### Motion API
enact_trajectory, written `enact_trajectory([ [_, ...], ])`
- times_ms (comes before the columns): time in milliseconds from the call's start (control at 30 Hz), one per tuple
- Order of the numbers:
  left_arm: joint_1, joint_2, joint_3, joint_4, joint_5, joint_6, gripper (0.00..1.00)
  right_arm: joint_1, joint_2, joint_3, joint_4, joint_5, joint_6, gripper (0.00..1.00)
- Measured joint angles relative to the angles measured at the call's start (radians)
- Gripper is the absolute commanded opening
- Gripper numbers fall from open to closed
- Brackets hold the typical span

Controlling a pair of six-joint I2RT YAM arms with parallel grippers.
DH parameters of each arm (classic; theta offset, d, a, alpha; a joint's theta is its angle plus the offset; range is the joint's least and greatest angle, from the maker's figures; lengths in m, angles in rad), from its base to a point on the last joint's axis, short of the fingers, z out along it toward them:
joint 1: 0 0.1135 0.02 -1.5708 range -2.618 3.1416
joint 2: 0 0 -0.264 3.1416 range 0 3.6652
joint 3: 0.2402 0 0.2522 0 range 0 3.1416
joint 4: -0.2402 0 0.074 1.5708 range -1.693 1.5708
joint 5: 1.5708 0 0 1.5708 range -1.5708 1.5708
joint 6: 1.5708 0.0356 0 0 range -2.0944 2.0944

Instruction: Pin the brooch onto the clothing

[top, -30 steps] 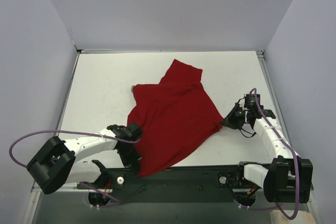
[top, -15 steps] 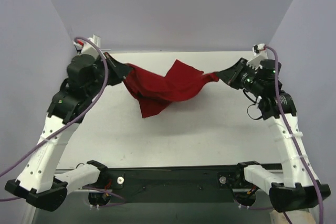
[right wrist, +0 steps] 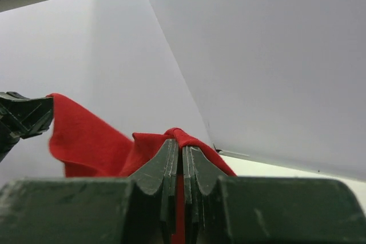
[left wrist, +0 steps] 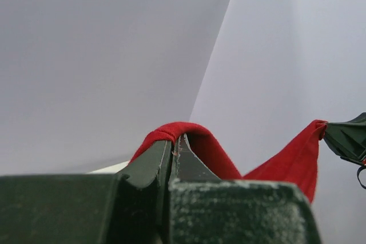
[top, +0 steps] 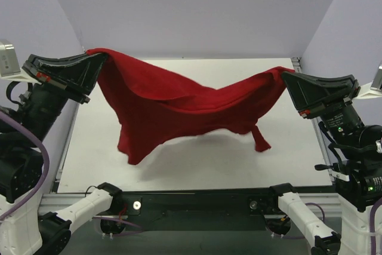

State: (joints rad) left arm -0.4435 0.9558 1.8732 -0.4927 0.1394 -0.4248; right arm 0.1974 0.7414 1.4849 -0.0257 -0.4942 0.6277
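Two edges of the clothing (top: 173, 106) are hanging pinched in our left gripper (top: 100, 58) and right gripper (top: 286, 77), both clamped tight, its long axis sagging straight between them, and we are seeing no brooch anywhere.

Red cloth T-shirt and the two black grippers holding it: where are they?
red cloth T-shirt (top: 179, 108), top view, sagging middle.
left gripper (top: 104, 57), top view, fingertips pinching cloth.
right gripper (top: 286, 76), top view, fingertips pinching cloth.
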Motion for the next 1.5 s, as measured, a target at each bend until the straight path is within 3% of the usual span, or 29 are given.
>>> enact_trajectory([
  [167, 0.000, 0.043, 0.055, -0.011, -0.034, 0.039, 0.00, 0.000, 0.037, 0.006, -0.031, 0.055, -0.031, 0.00],
  [367, 0.026, 0.201, 0.044, -0.019, -0.113, 0.078, 0.00, 0.000, 0.248, 0.009, -0.050, 0.106, -0.082, 0.00],
  [533, 0.205, 0.354, -0.018, 0.025, -0.048, 0.055, 0.00, -0.014, 0.500, 0.066, -0.060, 0.162, -0.114, 0.00],
  [667, 0.378, 0.510, -0.027, 0.101, 0.060, -0.023, 0.00, -0.064, 0.706, 0.214, -0.059, 0.187, -0.106, 0.00],
  [767, 0.434, 0.631, 0.053, 0.114, 0.078, -0.050, 0.00, -0.102, 0.832, 0.385, -0.059, 0.193, -0.078, 0.00],
  [900, 0.434, 0.789, 0.320, 0.090, 0.079, -0.043, 0.00, -0.131, 0.931, 0.581, -0.034, 0.198, -0.049, 0.00],
  [1000, 0.427, 0.823, 0.472, 0.081, 0.082, -0.031, 0.00, -0.132, 0.930, 0.629, 0.005, 0.207, -0.045, 0.00],
  [1067, 0.428, 0.794, 0.487, 0.102, 0.081, -0.022, 0.00, -0.132, 0.900, 0.613, 0.039, 0.208, -0.045, 0.00],
  [1133, 0.428, 0.729, 0.419, 0.132, 0.080, -0.015, 0.00, -0.132, 0.838, 0.526, 0.076, 0.209, -0.045, 0.00],
  [1233, 0.428, 0.576, 0.169, 0.208, 0.076, -0.014, 0.00, -0.132, 0.700, 0.300, 0.143, 0.211, -0.042, 0.00],
  [1367, 0.428, 0.313, -0.354, 0.346, 0.045, -0.037, 0.00, -0.132, 0.512, -0.051, 0.180, 0.221, -0.039, 0.00],
  [1500, 0.427, 0.154, -0.792, 0.416, 0.007, -0.072, 0.00, -0.131, 0.399, -0.391, 0.200, 0.225, -0.031, 0.00],
])
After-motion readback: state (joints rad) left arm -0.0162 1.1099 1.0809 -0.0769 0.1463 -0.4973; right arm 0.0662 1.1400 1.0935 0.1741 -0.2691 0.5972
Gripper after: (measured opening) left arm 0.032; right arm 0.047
